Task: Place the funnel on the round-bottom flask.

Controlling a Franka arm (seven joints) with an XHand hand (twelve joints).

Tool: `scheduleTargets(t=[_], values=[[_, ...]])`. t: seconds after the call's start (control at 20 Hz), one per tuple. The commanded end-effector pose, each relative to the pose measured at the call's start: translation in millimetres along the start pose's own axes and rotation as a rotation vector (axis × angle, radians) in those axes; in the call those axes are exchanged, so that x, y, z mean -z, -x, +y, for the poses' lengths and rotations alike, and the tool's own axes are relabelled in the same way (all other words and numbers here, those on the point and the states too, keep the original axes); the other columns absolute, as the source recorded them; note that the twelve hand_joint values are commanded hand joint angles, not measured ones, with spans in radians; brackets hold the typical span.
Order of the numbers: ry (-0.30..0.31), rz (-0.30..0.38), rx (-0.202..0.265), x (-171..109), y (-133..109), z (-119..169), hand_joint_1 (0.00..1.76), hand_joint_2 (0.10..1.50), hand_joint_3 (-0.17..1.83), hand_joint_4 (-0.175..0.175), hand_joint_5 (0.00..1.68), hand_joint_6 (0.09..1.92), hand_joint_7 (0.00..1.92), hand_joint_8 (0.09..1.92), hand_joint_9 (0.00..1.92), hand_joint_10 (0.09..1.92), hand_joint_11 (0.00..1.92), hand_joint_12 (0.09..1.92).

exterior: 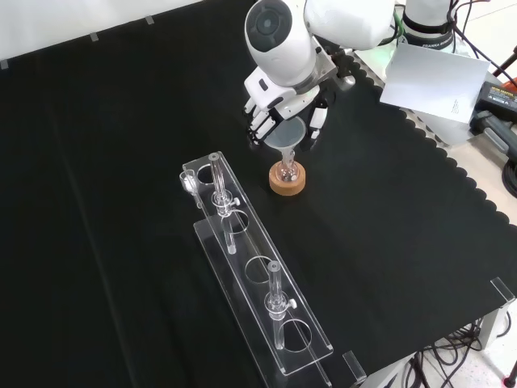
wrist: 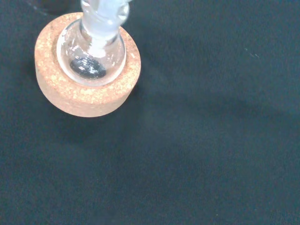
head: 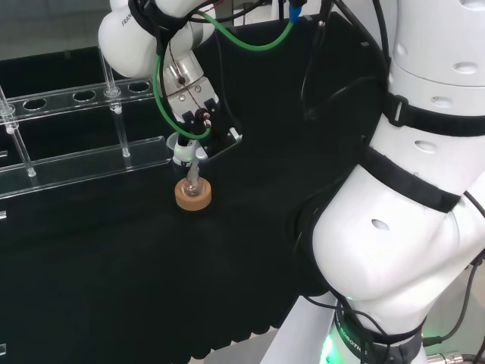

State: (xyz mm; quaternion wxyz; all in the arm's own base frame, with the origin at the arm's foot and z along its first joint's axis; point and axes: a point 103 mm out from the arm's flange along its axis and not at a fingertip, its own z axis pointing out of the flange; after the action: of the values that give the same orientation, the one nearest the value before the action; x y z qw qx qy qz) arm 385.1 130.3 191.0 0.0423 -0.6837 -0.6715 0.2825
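A small clear round-bottom flask [exterior: 287, 171] sits upright in a cork ring [exterior: 287, 184] near the middle of the black cloth. Just above it is a translucent funnel [exterior: 292, 135], cone up, with its stem reaching down to the flask's neck. The hand [exterior: 271, 109] comes in from above, its fingers on one side of the cone and its thumb on the other, half open around it. In the head view the hand [head: 198, 121] hangs right over the flask [head: 192, 191] and cork ring [head: 193, 199]. In the wrist view the flask [wrist: 91, 56] and its ring [wrist: 84, 96] lie close below the palm.
A long clear rack [exterior: 257, 279] with upright glass pieces lies to the left and in front of the flask in the front view; the head view shows this rack [head: 83, 161] at the left. The cloth's scalloped edge [exterior: 452, 174] runs along the right.
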Motion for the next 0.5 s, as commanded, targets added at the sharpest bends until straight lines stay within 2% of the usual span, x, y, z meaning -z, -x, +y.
scheduleTargets(t=[0.05,0.5], values=[[-0.008,0.016,0.009,-2.3,-0.3,0.7,0.84,1.11,-0.17,-0.027,0.53,0.55,0.42,0.71,0.72,0.51,0.54,1.25],[-0.003,0.016,0.019,-2.8,-2.4,0.8,0.82,1.11,-0.17,-0.035,0.48,0.53,0.38,0.72,0.68,0.53,0.53,1.25]])
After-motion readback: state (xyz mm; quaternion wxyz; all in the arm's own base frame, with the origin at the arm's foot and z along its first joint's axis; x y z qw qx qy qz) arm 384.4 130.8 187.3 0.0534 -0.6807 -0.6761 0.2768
